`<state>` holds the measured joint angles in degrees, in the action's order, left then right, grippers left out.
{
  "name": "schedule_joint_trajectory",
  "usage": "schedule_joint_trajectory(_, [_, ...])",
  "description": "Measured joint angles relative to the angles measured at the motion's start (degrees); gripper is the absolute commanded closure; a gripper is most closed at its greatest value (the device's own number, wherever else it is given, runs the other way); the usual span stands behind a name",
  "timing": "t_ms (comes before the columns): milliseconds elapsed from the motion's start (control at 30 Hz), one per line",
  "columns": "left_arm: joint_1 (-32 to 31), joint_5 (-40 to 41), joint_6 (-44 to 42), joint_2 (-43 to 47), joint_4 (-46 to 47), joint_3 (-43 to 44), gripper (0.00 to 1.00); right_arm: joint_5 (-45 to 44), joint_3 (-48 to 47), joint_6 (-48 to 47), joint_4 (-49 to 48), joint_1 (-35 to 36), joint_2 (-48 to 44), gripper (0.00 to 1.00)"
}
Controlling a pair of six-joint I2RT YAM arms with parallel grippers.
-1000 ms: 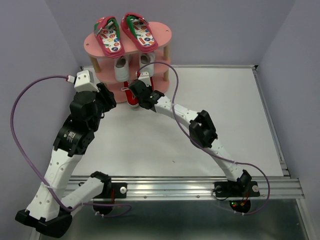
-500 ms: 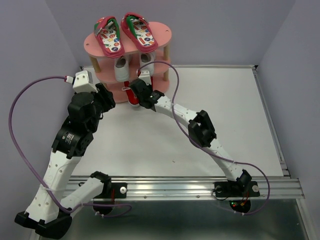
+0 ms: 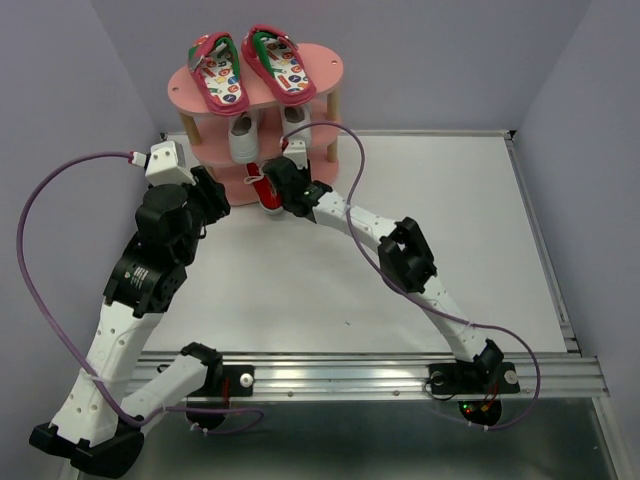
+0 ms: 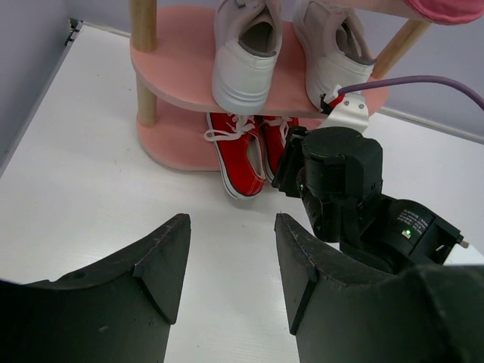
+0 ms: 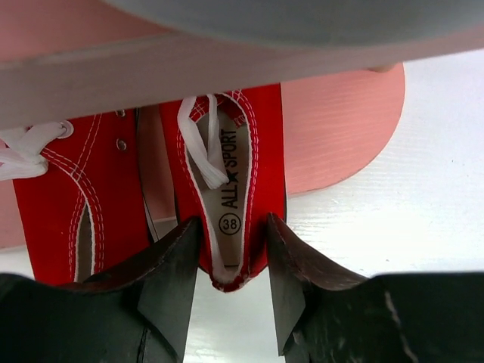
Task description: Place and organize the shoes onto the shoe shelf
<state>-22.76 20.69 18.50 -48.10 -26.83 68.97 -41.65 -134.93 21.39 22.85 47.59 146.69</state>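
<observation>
We find the right gripper [image 5: 232, 221] opening to let go of the heel of a red sneaker [image 5: 227, 178], one finger on each side. From the fingers this sneaker runs toward 12 o'clock, its toe end tucked under the middle board of the shoe shelf [image 5: 340, 128]. Its heel pokes past the edge of the bottom board, over the white table [image 3: 450, 220]. Its insole reads ALL SPORT and 38. The other red sneaker [image 5: 68, 204] lies just beside it at 9 o'clock, parallel, white laces spilling to the side, and one end also juts off the board.

The left gripper [image 4: 231, 249] is released, jaws spread with nothing between them, hovering over bare table. From it the red pair sits at 12 o'clock and the right arm's black wrist at 2 o'clock. In the top view it hangs at 9 o'clock of the right gripper, near the foot of the shelf.

We count six shoes, all on the one shelf, which stands at 12 o'clock on the table against the back wall:
- Two flip-flops [image 3: 220, 72] [image 3: 278, 62] lie side by side on the top board.
- Two white sneakers [image 4: 243, 64] [image 4: 333, 53] stand on the middle board.
- Two red sneakers sit on the bottom board.

The shelf has three pink boards.
</observation>
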Motion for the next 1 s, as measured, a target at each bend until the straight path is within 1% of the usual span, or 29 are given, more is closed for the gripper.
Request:
schedule_joint_trajectory(33, [0.00, 0.02, 0.02, 0.02, 0.00, 0.00, 0.40, 0.11, 0.83, 0.15, -0.33, -0.04, -0.44, 0.55])
schedule_joint_trajectory(67, [0.00, 0.09, 0.00, 0.00, 0.00, 0.00, 0.40, 0.28, 1.68, 0.52, -0.59, -0.09, -0.87, 0.48])
schedule_joint_trajectory(133, [0.00, 0.15, 0.00, 0.00, 0.00, 0.00, 0.40, 0.70, 3.37, 1.14, -1.09, -0.22, -1.97, 0.45])
schedule_joint_trajectory(200, [0.00, 0.22, 0.00, 0.00, 0.00, 0.00, 0.40, 1.38, 5.79, 1.55, -1.07, -0.22, -3.67, 0.37])
schedule_joint_trajectory(367, [0.00, 0.68, 0.00, -0.09, 0.00, 0.00, 0.40, 1.88, 13.62, 2.51, -1.36, 0.24, -9.27, 0.33])
schedule_joint_trajectory(400, [0.00, 0.76, 0.00, -0.09, 0.00, 0.00, 0.40, 1.97, 16.13, 2.84, -1.25, 0.48, -11.26, 0.28])
schedule_joint_trajectory(500, [0.00, 0.96, 0.00, -0.20, 0.00, 0.00, 0.40, 2.40, 22.71, 3.89, -1.31, 0.90, -17.09, 0.26])
schedule_joint_trajectory(533, [0.00, 1.07, -0.02, -0.28, 0.00, 0.00, 0.40, 2.54, 25.03, 4.17, -1.29, 0.96, -19.47, 0.22])
schedule_joint_trajectory(567, [0.00, 1.18, -0.02, -0.33, 0.00, 0.00, 0.40, 2.89, 27.39, 4.48, -1.42, 1.22, -21.81, 0.20])
schedule_joint_trajectory(600, [0.00, 1.38, -0.02, -0.44, 0.00, 0.00, 0.40, 3.10, 31.50, 4.87, -1.92, 1.38, -25.55, 0.15])
schedule_joint_trajectory(633, [0.00, 1.60, -0.02, -0.55, 0.00, 0.00, 0.40, 3.08, 33.86, 5.20, -1.66, 1.53, -28.15, 0.14])
schedule_joint_trajectory(667, [0.00, 1.81, -0.04, -0.57, -0.02, 0.00, 0.40, 3.58, 37.90, 5.62, -2.38, 1.62, -32.04, 0.04])
schedule_joint_trajectory(700, [0.00, 2.10, -0.04, -0.68, -0.02, 0.00, 0.40, 3.56, 41.16, 5.97, -3.04, 1.62, -34.99, 0.00])
schedule_joint_trajectory(767, [0.00, 2.51, -0.04, -0.83, 0.00, 0.00, 0.40, 3.69, 50.77, 7.32, -3.13, 1.62, -44.13, 0.00])
schedule_joint_trajectory(867, [0.00, 2.93, -0.02, -1.31, 0.00, 0.04, 0.40, 3.21, 61.46, 9.33, -3.34, 1.62, -55.01, 0.00])
schedule_joint_trajectory(1000, [0.00, 3.21, 0.00, -2.56, 0.02, 0.07, 0.40, 0.87, 71.54, 13.62, 1.18, 1.62, -67.54, 0.00])
